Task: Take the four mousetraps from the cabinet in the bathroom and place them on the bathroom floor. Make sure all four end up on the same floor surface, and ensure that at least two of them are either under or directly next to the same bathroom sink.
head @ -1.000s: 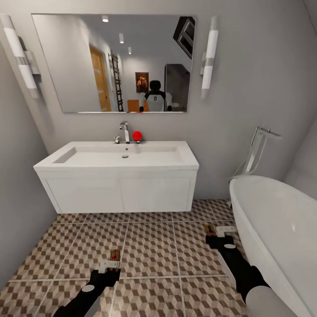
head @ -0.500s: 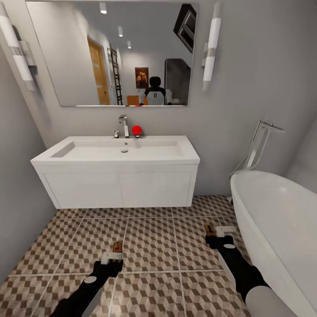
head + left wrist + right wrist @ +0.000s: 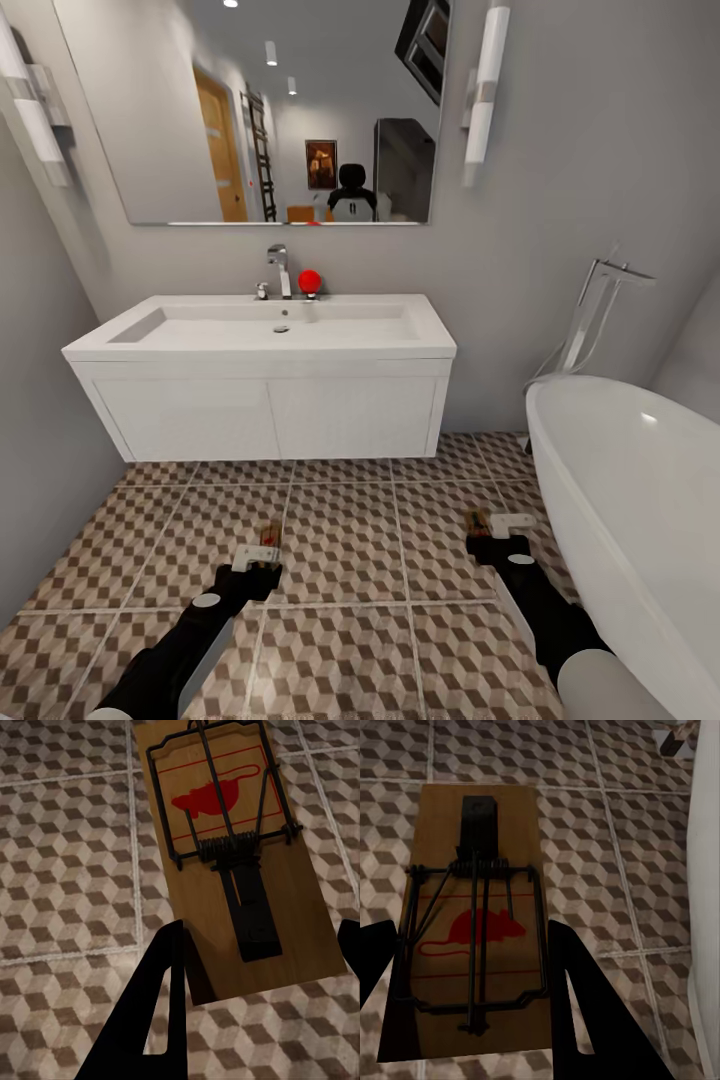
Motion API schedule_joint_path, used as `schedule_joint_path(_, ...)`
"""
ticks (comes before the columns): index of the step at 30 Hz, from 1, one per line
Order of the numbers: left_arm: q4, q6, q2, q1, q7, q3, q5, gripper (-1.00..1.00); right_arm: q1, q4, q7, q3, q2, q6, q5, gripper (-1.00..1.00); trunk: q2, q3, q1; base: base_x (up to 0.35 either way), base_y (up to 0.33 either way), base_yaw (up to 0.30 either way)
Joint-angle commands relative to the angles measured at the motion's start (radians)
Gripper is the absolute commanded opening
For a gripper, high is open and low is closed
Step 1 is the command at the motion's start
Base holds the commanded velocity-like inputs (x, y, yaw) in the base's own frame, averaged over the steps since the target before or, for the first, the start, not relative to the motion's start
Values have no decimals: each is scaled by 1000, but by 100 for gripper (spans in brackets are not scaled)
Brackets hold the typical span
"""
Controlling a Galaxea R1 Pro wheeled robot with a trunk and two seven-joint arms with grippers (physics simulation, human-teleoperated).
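While over floor (image 3: 340, 560), both end effectors grip mousetraps (image 3: 232, 855).

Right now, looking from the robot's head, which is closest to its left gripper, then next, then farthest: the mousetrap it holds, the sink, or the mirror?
1. Mousetrap: held in the left gripper, well above the floor.
2. Sink: straight ahead on the white vanity.
3. Mirror: on the wall above the sink.
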Motion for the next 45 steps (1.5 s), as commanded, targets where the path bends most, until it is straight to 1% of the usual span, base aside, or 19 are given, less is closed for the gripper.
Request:
schedule_joint_path(1, -2, 5, 2, -1, 10, -7, 9, -100, 0, -2, -5, 6, -1, 7, -1, -100, -8, -6, 4, 0, 0, 0)
schedule_joint_path(3, -2, 5, 1, -1, 10, -8, 9, -100, 0, -2, -5, 14, 0, 7, -1, -100, -22, -15, 11, 0, 0, 0)
schedule_joint_path(8, 0, 5, 1, 0, 10, -9, 9, -100, 0, -2, -5, 55, 0, 4, -1, -100, -57, -39, 31, 0, 0, 0)
schedule_joint_path(11, 0, 5, 1, -1, 10, -9, 9, -100, 0, -2, -6, 62, 0, 2, -1, -100, -78, -53, 42, 0, 0, 0)
schedule_joint_path(15, 0, 5, 1, 0, 10, -9, 9, -100, 0, -11, -6, 65, 2, 2, -1, -100, -106, -72, 57, 0, 0, 0)
schedule_joint_path(22, -3, 5, 1, 0, 10, -9, 9, -100, 0, -50, -8, 67, 21, 3, -2, -100, -155, -105, 84, 0, 0, 0)
schedule_joint_path(37, -9, 2, 2, 0, 12, -7, 9, -100, 0, -52, -8, 67, 23, 3, -3, -100, -260, -176, 142, 0, 0, 0)
schedule_joint_path(45, -56, 5, 3, -1, 12, -7, 9, -100, 0, -52, -6, 68, 24, 3, -4, -100, -316, -213, 172, 0, 0, 0)
